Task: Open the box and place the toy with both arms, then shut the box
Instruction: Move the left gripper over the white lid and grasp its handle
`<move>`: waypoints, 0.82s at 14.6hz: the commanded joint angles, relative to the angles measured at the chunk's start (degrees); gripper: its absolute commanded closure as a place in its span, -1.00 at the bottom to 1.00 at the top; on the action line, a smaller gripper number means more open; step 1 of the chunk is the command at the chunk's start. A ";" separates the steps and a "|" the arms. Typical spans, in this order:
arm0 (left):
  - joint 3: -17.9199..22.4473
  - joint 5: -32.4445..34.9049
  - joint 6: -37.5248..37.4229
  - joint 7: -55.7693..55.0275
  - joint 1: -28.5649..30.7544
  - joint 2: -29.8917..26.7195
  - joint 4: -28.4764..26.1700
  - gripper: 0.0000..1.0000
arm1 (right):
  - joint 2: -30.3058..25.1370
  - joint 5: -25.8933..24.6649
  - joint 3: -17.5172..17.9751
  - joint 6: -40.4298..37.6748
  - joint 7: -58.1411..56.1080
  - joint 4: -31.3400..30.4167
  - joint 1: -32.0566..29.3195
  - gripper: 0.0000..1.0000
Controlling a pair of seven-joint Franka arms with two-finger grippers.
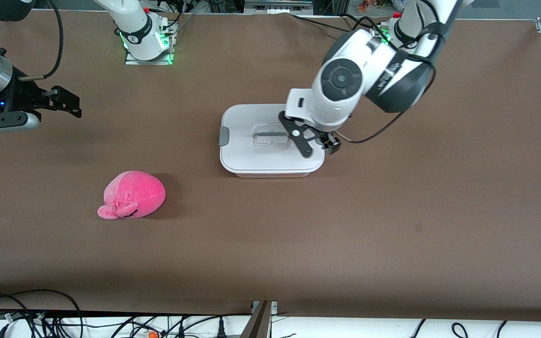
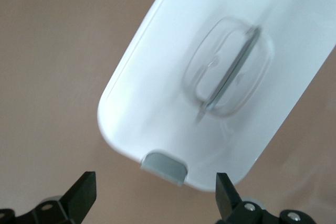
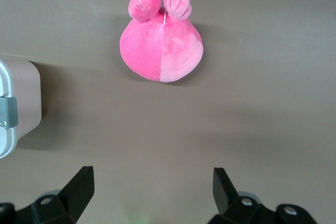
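**Box shut, toy out on the table**

On the brown table (image 1: 392, 225) you have the box (image 1: 251, 157) near the middle, its white lid on and a grey clip (image 1: 223, 135) showing at the end toward the right arm. You cannot see inside it. No writing can be read on the lid.

The left arm (image 1: 369, 70) reaches down over the box, and the left gripper (image 1: 316, 143) hangs above the lid's end toward the left arm's side, fingers spread wide, holding nothing. The right gripper (image 1: 66, 104) is over bare table at the right arm's end, also spread wide and empty.

The toy (image 1: 132, 195) lies on the table nearer the front camera than the box, toward the right arm's end, well apart from it.

Only the left wrist view shows you the second grey clip (image 2: 166, 164) and the clear handle (image 2: 228, 66) close up; the right wrist view shows the tub's pale pink wall (image 3: 23, 95).
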 commanded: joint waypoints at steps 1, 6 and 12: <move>1.01 2.27 5.10 4.01 -3.66 2.76 1.40 -1.00 | -0.02 -0.59 0.32 -0.95 0.20 0.78 -0.12 -1.00; 1.01 4.57 8.72 4.10 -7.09 5.05 0.87 -1.00 | -0.02 -0.59 0.23 -0.95 0.20 0.61 -0.20 -1.00; 0.92 8.96 12.06 7.35 -9.73 5.58 -1.41 -1.00 | -0.02 -0.59 0.23 -0.95 0.20 0.69 -0.29 -1.00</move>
